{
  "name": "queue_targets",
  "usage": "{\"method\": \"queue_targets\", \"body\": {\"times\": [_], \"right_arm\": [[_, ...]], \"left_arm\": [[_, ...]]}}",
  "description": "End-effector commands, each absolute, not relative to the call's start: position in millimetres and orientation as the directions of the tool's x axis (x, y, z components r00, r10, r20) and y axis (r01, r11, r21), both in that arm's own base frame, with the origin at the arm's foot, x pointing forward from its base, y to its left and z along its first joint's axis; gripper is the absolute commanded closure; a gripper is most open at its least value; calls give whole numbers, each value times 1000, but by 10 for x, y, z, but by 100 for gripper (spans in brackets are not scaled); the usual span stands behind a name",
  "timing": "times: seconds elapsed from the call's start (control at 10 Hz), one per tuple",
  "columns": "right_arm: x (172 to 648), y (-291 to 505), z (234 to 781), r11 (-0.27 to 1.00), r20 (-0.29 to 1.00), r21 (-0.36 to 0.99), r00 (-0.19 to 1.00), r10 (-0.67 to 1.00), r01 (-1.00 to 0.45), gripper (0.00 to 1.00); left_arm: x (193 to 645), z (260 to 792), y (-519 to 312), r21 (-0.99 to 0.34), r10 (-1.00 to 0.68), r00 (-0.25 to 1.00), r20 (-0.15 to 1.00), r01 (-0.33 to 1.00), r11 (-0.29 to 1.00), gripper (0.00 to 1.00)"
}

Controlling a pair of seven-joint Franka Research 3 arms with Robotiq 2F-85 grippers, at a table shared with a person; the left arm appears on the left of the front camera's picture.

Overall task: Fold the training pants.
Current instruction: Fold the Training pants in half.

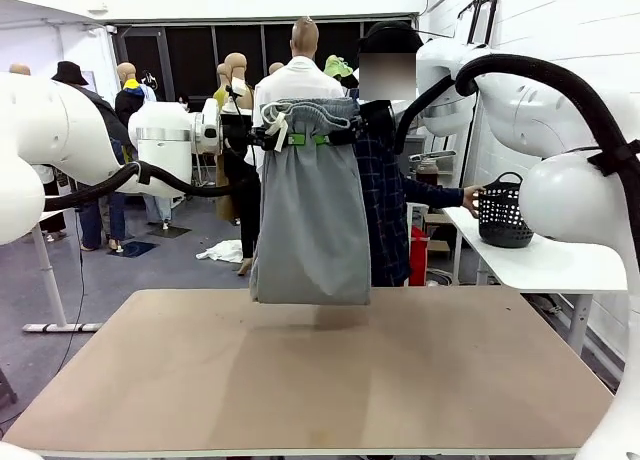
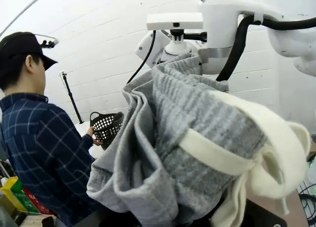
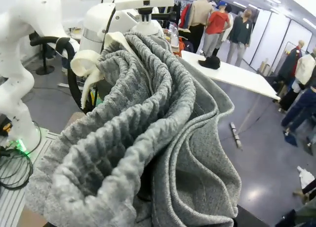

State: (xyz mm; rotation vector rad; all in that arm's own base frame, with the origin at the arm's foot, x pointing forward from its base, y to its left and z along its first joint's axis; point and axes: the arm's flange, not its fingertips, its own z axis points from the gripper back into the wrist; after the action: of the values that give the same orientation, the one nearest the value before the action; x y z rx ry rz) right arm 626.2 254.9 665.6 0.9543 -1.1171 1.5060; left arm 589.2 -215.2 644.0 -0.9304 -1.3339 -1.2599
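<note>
1. The left gripper (image 1: 283, 137) is clamped on the ribbed waistband of the training pants (image 1: 310, 215).
2. The pants hang folded, hem just above the table (image 1: 300, 380), white drawstring (image 1: 277, 122) dangling near the waistband's left end.
3. The right gripper (image 1: 333, 137) pinches the waistband's other end.
4. A person's hand (image 1: 471, 198) touches a black basket (image 1: 503, 215).

A robotics lab or test hall in a large open room: white-painted brick wall (image 2: 98, 49), grey floor (image 1: 150, 270), and dark windows (image 1: 200, 55) at the back. White worktables (image 3: 237, 76) stand around a plain brown tabletop (image 1: 310, 370), with people standing farther off.
</note>
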Motion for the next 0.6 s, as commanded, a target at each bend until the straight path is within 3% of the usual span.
{"method": "queue_targets", "body": {"times": [0.0,0.3,0.5], "right_arm": [[6243,2562,6423,-84,946,-207,-221,236,-975,100],[6081,2486,6043,-94,951,-193,-210,228,-977,100],[5924,2465,5889,-92,964,-124,-142,225,-988,100]], "left_arm": [[5960,6197,-2089,191,-91,-179,980,970,148,100],[5956,5839,-1980,161,-52,-156,986,980,114,100],[5815,5691,-1952,90,-18,-89,996,992,92,100]]}}
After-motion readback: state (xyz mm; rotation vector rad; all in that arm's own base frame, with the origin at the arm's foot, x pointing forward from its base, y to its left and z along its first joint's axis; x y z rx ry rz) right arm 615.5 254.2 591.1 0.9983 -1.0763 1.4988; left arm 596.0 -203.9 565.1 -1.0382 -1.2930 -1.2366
